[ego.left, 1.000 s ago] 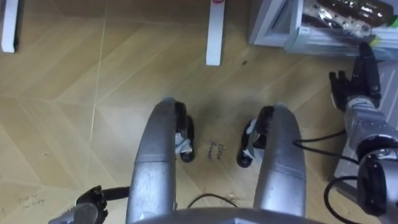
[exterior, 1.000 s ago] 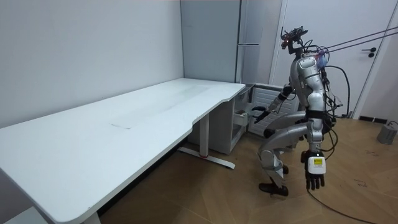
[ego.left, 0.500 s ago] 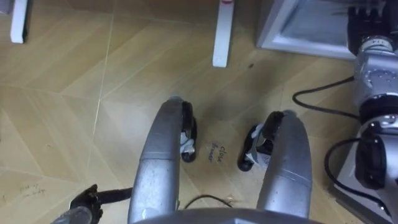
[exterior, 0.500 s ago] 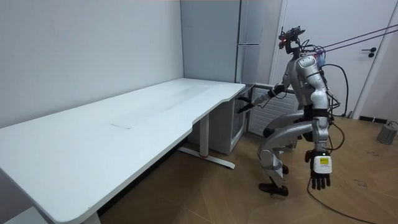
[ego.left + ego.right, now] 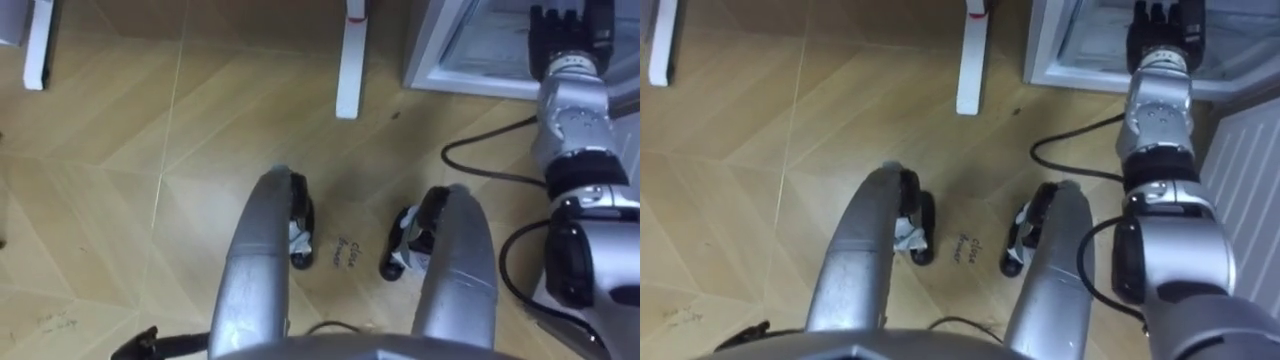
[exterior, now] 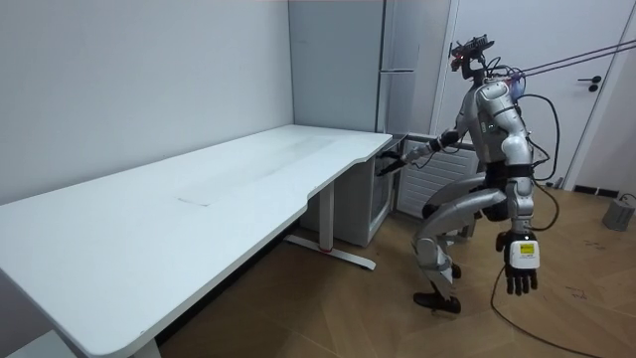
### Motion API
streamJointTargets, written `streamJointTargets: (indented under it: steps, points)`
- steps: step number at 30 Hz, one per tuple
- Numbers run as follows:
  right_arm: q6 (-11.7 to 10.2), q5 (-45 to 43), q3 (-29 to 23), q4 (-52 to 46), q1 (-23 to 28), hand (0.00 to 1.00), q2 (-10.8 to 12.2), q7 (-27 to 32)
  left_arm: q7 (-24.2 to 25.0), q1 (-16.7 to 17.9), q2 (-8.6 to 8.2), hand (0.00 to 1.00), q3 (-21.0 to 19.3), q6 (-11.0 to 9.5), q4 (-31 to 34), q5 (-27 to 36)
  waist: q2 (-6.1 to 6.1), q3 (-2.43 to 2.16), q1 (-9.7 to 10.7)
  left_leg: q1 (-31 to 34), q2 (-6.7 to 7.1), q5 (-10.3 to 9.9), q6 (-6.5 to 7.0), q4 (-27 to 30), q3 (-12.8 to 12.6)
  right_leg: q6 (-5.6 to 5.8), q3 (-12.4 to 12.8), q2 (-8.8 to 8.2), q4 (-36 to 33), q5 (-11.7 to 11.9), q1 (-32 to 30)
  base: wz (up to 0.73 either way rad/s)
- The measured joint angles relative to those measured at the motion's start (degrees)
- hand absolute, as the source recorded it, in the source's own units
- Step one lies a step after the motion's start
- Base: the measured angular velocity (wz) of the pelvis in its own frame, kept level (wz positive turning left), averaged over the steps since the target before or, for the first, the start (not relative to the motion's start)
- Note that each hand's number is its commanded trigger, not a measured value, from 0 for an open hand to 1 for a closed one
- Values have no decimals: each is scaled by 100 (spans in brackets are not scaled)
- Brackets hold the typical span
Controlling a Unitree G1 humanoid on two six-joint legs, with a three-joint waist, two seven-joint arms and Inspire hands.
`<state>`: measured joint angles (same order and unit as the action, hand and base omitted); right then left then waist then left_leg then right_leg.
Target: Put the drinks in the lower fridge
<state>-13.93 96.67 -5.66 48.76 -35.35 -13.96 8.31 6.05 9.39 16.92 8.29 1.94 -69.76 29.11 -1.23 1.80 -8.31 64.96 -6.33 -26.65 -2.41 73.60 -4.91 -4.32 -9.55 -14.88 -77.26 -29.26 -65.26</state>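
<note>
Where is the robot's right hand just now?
Its right hand is stretched forward at the top right of the eye views, by the white-framed lower fridge, right of the white desk leg.

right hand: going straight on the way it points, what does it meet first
Probably the inside of the lower fridge: the right hand points over its white frame, though depth is unclear.
</note>
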Motion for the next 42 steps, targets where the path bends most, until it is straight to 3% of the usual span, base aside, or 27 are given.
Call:
streamJointTargets:
  steps: [5, 8, 11, 14, 15, 16, 18, 20, 21, 27, 31, 35, 39, 42]
  points:
    - [-64, -8, 5, -47, 0, 0, 46, 41, 143, 68, 8, 0, 149, 17, 13, -33, -23, -5, 0, -155, 0, 90, 45, -219, -41, 58, -47, -3, 221, 118, 139, 1]
    - [-64, -26, 4, -46, 13, 0, 33, 38, 214, 67, 8, 0, 196, 7, 11, -217, -144, 6, -18, -310, -1, 132, 78, -360, -35, 91, -104, 11, 408, 183, 328, 0]
    - [-39, -37, 30, 28, 192, 0, -75, -150, 221, 71, 31, 0, 364, 7, 15, -228, -204, 1, -186, -571, 11, 184, 81, -612, -50, 140, -119, 87, 686, 270, 594, -5]
    - [363, -100, 243, 557, 493, 0, -378, -867, 218, 145, 57, 0, 383, 63, 85, -170, -197, 2, -214, -878, 40, 250, 94, -884, -38, 174, -193, 128, 956, 316, 953, 15]
    - [574, -264, 375, 697, 645, 0, -537, -1093, 223, 170, 75, 0, 383, 126, 169, -155, -195, 0, -175, -973, 124, 288, 73, -998, 32, 205, -244, 117, 1060, 323, 1090, 23]
    - [751, -427, 507, 935, 751, 0, -655, -1335, 221, 168, 101, 0, 382, 146, 210, -103, -160, 15, -146, -1070, 121, 334, 78, -1138, 55, 240, -323, 126, 1222, 339, 1228, 21]
    - [988, -805, 621, 1203, 911, 0, -698, -1618, 204, 169, 135, 0, 372, 147, 221, -46, -80, 7, -134, -1222, 105, 421, 54, -1404, 96, 263, -384, 195, 1535, 433, 1424, 6]
    - [1167, -1217, 690, 1438, 1120, 0, -707, -1917, 199, 170, 146, 0, 353, 177, 208, -10, -59, 5, -57, -1388, 108, 470, 37, -1615, 196, 205, -529, 241, 1831, 546, 1689, 9]
    - [1289, -1513, 799, 1700, 1284, 0, -733, -2147, 192, 171, 169, 0, 348, 182, 200, 70, -42, 0, -5, -1525, 110, 489, 61, -1724, 250, 246, -586, 292, 1999, 577, 1889, 15]
    - [1785, -3035, 961, 2604, 2255, 0, -713, -2620, 177, 172, 172, 0, 321, 180, 193, 301, 60, -38, 66, -2183, 114, 516, 115, -2279, 227, 419, -698, 413, 2755, 727, 2652, 1]
    - [1782, -3986, 1019, 2779, 2632, 0, -618, -2572, 162, 160, 165, 0, 287, 164, 205, 267, 97, -41, 208, -2660, 110, 527, 140, -2617, 154, 493, -687, 481, 3152, 799, 3115, -4]
    - [1843, -4631, 1113, 2800, 2890, 0, -534, -2453, 158, 156, 106, 0, 132, 181, 196, 269, 112, -55, 221, -3010, 108, 551, 125, -2922, 142, 524, -693, 554, 3493, 872, 3460, -3]
    - [1858, -5395, 1121, 2781, 3127, 0, -338, -2061, 32, 146, -76, 0, 66, 196, 23, 267, 78, -78, 208, -3520, 91, 583, 103, -3319, 127, 561, -678, 687, 3991, 987, 3976, -6]
    - [1864, -5892, 1119, 2808, 3219, 0, -202, -1852, 2, 146, -168, 0, 72, 279, -15, 223, 72, -84, 315, -3889, 108, 607, 104, -3577, 102, 596, -689, 718, 4282, 1020, 4377, 5]
